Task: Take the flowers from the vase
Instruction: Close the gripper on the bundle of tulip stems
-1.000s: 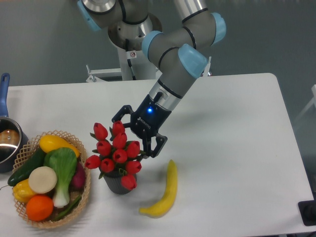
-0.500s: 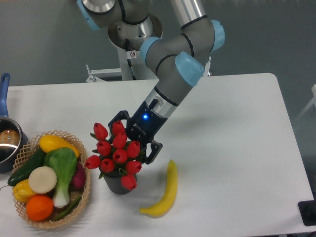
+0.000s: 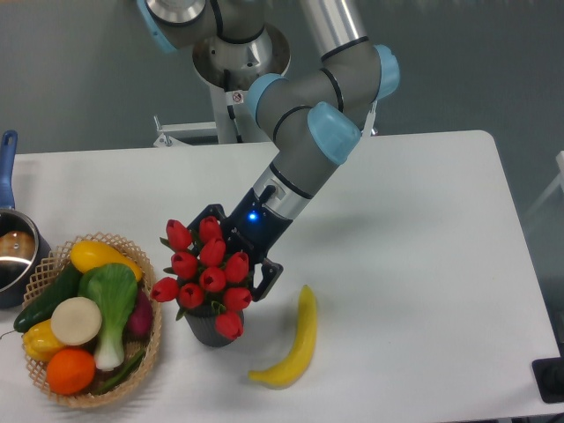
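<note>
Flowers (image 3: 204, 271) sit in the vase (image 3: 210, 328), not lifted. Your gripper (image 3: 236, 260) is at the bunch's right side, fingers spread, partly hidden by buds; contact unclear. Closing on the stems and lifting remain, by my read.

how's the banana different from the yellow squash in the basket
The banana lies loose on the bare table, right of the vase; the squash sits inside the wicker basket, at its far rim. The banana is long, thin and curved, the squash shorter and plumper. Nothing touches the banana, while the squash rests among other produce. Both are yellow.
</note>
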